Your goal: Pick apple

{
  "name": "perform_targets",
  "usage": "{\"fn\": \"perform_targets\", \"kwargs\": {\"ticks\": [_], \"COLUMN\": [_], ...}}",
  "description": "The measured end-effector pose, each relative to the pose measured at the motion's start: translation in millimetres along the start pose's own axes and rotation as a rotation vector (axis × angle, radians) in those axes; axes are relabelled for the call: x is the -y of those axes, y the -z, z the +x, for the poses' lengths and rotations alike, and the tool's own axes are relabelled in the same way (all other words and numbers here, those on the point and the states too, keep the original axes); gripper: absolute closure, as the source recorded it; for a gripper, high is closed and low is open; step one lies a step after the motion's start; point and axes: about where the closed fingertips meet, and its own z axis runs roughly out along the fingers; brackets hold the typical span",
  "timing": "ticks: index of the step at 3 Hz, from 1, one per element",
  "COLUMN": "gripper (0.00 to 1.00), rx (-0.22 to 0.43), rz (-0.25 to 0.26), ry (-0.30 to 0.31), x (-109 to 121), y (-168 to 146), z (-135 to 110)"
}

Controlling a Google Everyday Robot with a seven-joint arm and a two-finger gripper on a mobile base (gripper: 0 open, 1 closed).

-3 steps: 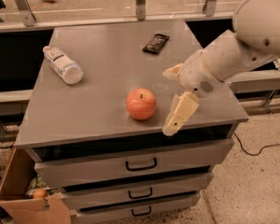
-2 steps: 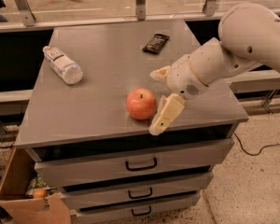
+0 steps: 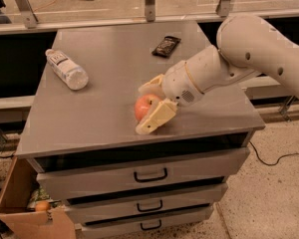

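Observation:
The red-orange apple (image 3: 143,105) sits on the grey cabinet top (image 3: 89,123) near its front edge, right of centre. My gripper (image 3: 142,109) reaches in from the right on the white arm and has its jaws on either side of the apple. One cream finger (image 3: 157,117) lies in front of the apple and the other finger (image 3: 150,85) behind it. The jaws are open and straddle the apple, whose right side is hidden by the gripper.
A plastic bottle (image 3: 66,69) lies on the top at the back left. A dark snack packet (image 3: 166,45) lies at the back centre. Drawers (image 3: 149,175) are below the top. An open cardboard box (image 3: 20,203) on the floor at lower left holds a small orange fruit (image 3: 42,206).
The gripper has moved left from beside the apple to around it, one finger in front and one behind. The apple has not moved.

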Motion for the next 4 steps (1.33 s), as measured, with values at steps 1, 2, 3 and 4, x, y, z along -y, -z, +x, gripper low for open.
{"fn": "perform_targets", "kwargs": {"ticks": [1,2,3,4], "gripper": [0.50,0.72,0.96,1.00], "rx": [0.022,0.025,0.064,0.140], "rz": [-0.003,-0.004,-0.014,-0.010], "ry": [-0.003,-0.005,0.017,0.059], "x": [1,3,12,30], "y": [1,8,18,36], "z": [-5,-5,-18,-39]}}
